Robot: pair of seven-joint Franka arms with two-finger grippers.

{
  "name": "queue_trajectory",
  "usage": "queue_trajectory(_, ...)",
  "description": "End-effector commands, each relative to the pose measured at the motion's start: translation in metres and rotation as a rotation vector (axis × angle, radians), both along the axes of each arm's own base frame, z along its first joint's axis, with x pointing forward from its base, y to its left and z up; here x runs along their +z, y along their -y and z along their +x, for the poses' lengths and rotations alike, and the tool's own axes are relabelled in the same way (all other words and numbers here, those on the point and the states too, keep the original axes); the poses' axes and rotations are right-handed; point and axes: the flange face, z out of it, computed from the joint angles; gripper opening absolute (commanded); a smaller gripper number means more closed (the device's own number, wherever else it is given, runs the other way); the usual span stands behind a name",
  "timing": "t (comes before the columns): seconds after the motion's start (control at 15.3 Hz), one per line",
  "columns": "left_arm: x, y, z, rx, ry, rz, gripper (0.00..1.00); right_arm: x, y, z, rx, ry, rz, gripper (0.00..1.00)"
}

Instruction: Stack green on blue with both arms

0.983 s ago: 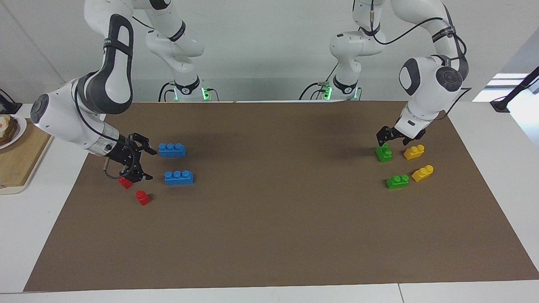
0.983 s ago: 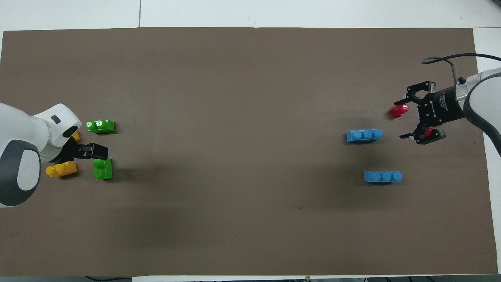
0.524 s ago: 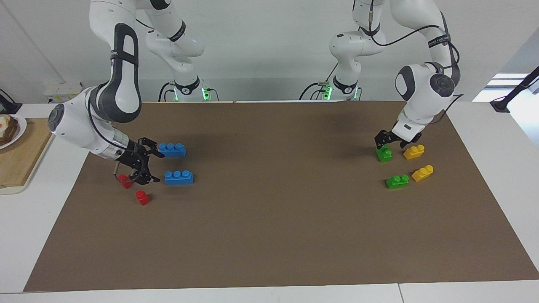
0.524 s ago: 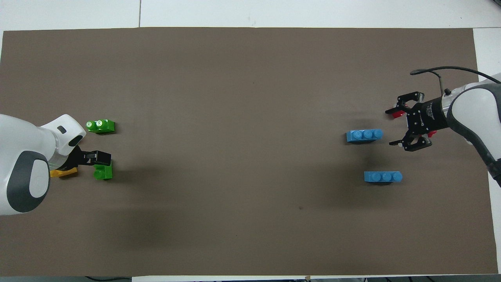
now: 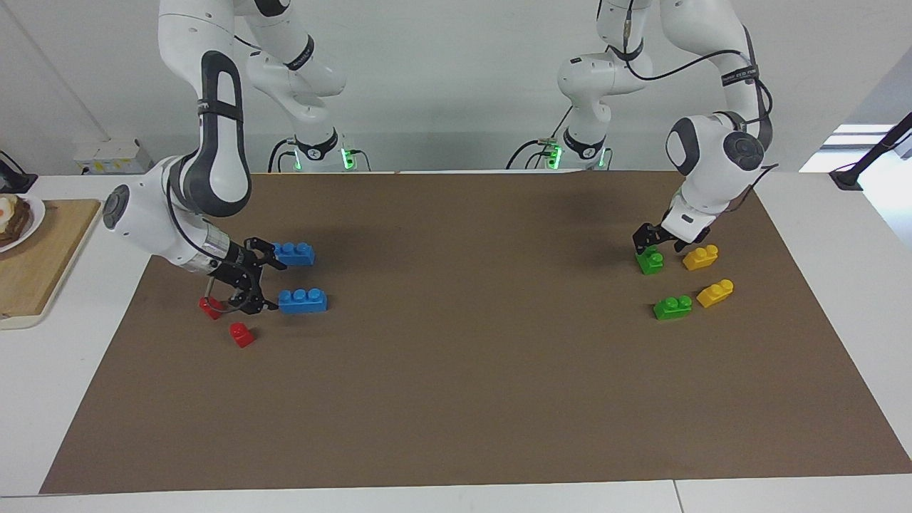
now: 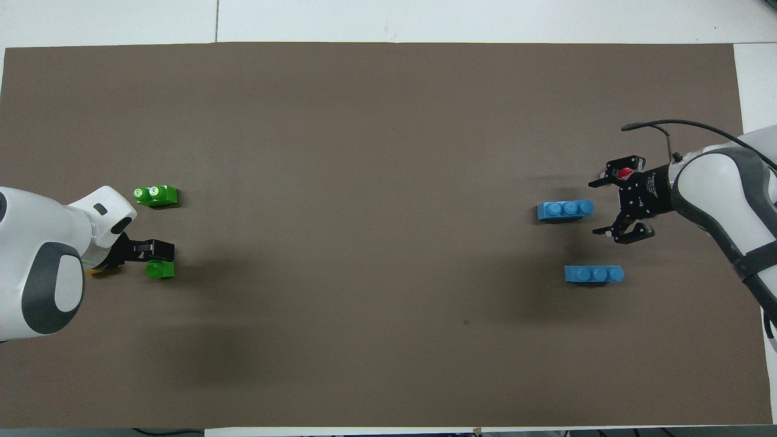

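Near the tabletop (image 5: 456, 399) edge at the left arm's end, the left gripper (image 5: 652, 244) hovered over a small bright green two-stud plastic brick (image 5: 650, 261); its fingers were open. The right gripper (image 5: 256, 281), fingers spread, hung beside two bright blue three-stud plastic bricks (image 5: 303, 300), presumably choosing one.

White table (image 5: 819, 499) carries a brown mat (image 5: 456, 399) across most of its top. Plain pale wall (image 5: 442, 85) at the robots' end. Wooden board (image 5: 35, 263) at the right arm's end; daylight patch (image 5: 855, 132) at the left arm's.
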Motion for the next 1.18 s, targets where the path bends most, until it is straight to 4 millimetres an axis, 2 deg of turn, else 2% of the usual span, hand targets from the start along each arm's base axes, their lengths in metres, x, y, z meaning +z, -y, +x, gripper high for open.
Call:
queue_trajectory(0.0, -0.008, -0.003, -0.007, -0.012, 0.014, 0.009, 1.0, -0.011, -0.004, -0.009, -0.003, 0.019, 0.005, 1.0)
queue_trajectory(0.2, -0.015, -0.003, -0.005, -0.013, 0.016, 0.008, 1.0, -0.021, -0.003, -0.017, 0.013, 0.024, -0.001, 1.0)
queue_trajectory(0.52, -0.028, -0.003, -0.007, -0.013, 0.034, 0.007, 1.0, -0.032, 0.0, -0.018, 0.012, 0.042, -0.002, 1.0)
queue_trajectory(0.66, -0.036, -0.002, -0.007, -0.015, 0.025, 0.006, 1.0, -0.042, 0.005, -0.019, 0.017, 0.04, -0.002, 1.0)
queue_trajectory(0.98, -0.037, -0.001, -0.007, -0.012, 0.023, 0.006, 1.0, -0.05, 0.008, -0.017, 0.005, 0.057, 0.012, 1.0)
queue_trajectory(1.05, -0.037, 0.0, -0.007, -0.01, 0.019, 0.007, 0.97, -0.05, 0.008, -0.016, -0.002, 0.059, 0.016, 1.0)
queue_trajectory(1.11, -0.037, 0.001, -0.007, -0.009, 0.019, 0.007, 0.86, -0.05, 0.008, -0.016, -0.005, 0.06, 0.019, 1.0)
